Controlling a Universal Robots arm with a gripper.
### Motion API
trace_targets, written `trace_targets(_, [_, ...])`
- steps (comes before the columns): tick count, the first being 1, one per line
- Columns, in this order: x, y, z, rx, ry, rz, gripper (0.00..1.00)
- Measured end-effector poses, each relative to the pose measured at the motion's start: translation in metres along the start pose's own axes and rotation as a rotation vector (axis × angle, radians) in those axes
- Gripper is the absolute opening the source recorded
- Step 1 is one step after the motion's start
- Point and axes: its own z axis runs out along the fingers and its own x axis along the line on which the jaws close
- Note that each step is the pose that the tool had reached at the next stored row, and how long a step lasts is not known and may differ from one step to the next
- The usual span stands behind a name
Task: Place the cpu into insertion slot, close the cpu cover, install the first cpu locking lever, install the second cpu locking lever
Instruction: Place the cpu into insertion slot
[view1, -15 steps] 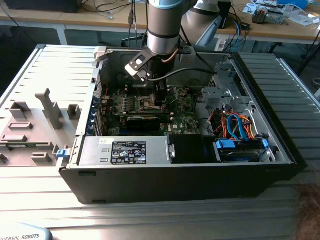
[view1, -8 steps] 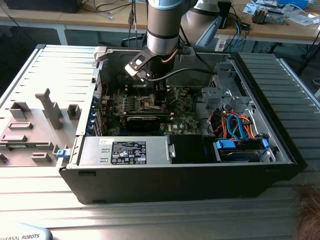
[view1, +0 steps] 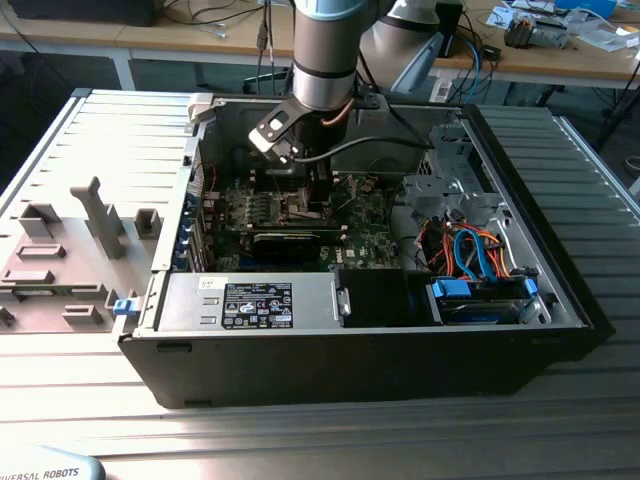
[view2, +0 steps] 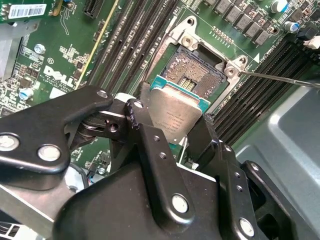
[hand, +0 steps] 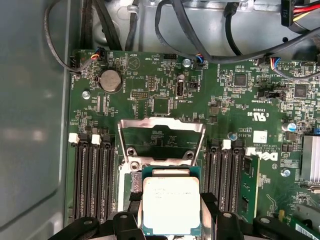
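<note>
Hidden in the second wrist view behind the black fingers (view2: 150, 145) of the gripper (view2: 172, 127): the cpu (view2: 176, 112) corner nearest the wrist, and, under the cpu itself, part of the insertion slot (view2: 192, 70). Cut off by the picture edge in the first wrist view: the near rim of the cpu (hand: 171, 200) and most of the gripper (hand: 170, 210). Cannot make out in the exterior view the board area under the arm (view1: 325, 60), itself cut by the upper edge; too small and dark there.
</note>
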Motion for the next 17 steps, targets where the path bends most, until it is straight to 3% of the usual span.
trace_targets(9, [0.0052,-0.0121,0.0074,0.0001,-0.003,0.002,0.54])
trace_targets(17, [0.0088,-0.0137,0.0166,0.0,-0.0039,0.043,0.54])
